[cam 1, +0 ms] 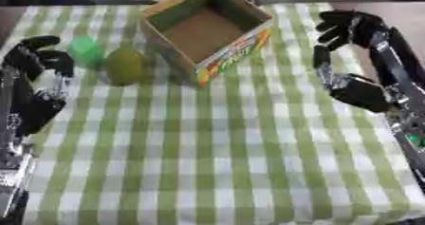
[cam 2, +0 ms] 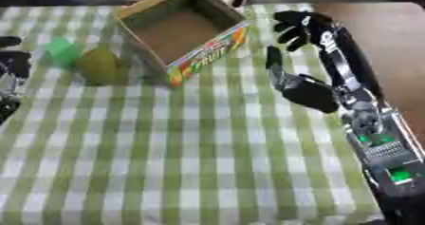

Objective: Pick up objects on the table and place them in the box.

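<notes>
An open cardboard box (cam 1: 207,32) with a colourful printed side stands at the far middle of the checked table; its inside looks bare. Left of it lie an olive-green rounded fruit (cam 1: 124,66) and a bright green smaller object (cam 1: 86,51) touching it on the far left. My left hand (cam 1: 37,65) hovers at the left edge just beside the bright green object, fingers curled but holding nothing. My right hand (cam 2: 303,53) is raised to the right of the box, fingers spread and relaxed, empty.
A green-and-white checked cloth (cam 1: 216,153) covers the table, with bare brown tabletop (cam 2: 382,24) past its right edge. Dark shapes and part of a person show beyond the far edge behind the box.
</notes>
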